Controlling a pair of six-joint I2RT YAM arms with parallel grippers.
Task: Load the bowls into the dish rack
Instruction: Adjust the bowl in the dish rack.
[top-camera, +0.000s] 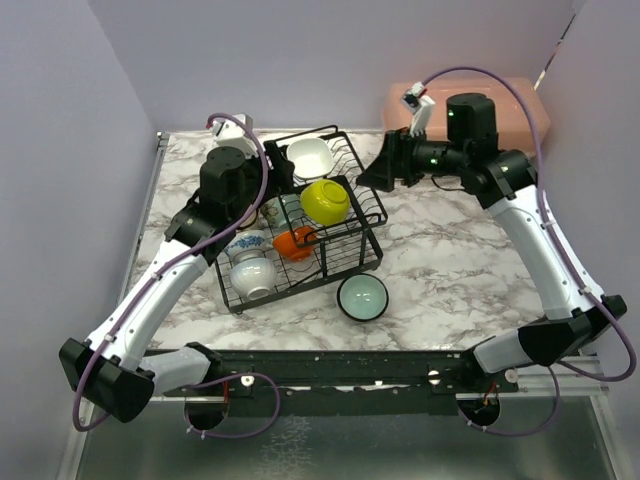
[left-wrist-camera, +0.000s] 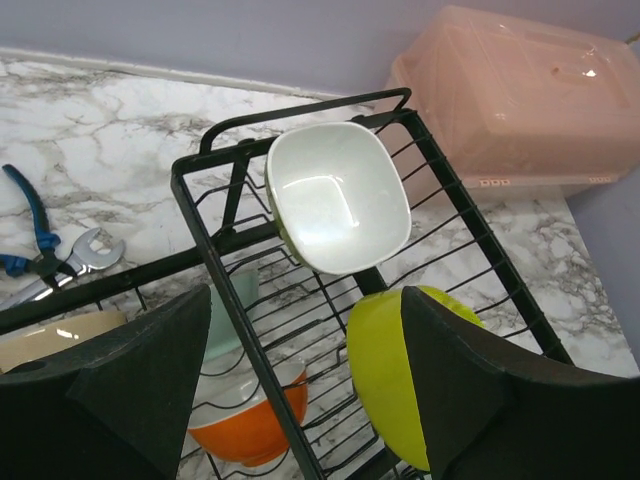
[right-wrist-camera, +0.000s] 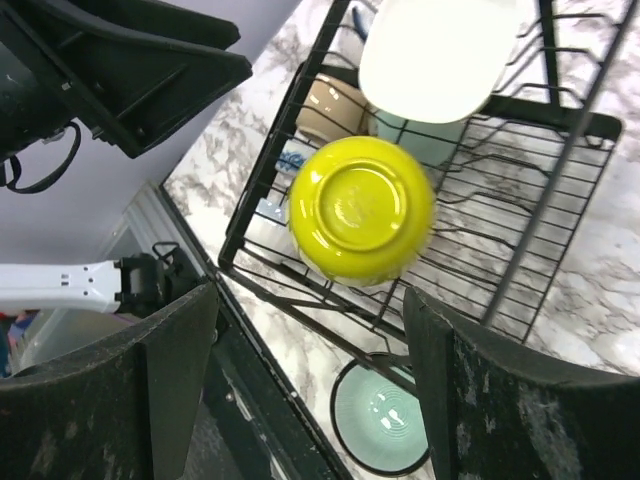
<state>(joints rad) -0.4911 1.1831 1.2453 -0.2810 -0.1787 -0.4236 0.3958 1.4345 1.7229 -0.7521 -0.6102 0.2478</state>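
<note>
Teal bowl (top-camera: 362, 297) on marble table (top-camera: 450, 250), just before dish rack (top-camera: 352, 232). Right gripper (right-wrist-camera: 310, 330) spread wide, empty, yellow-green bowl (right-wrist-camera: 360, 208) on upper shelf beyond. Left gripper (left-wrist-camera: 305, 330) likewise gaping, empty, white bowl (left-wrist-camera: 338, 197) beyond fingertips.

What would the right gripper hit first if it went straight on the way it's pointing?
Most likely the yellow-green bowl, lying bottom-out on the dish rack's upper shelf, roughly in line with the open right gripper. Depth is unclear, so a rim wire of the rack could come first.
</note>
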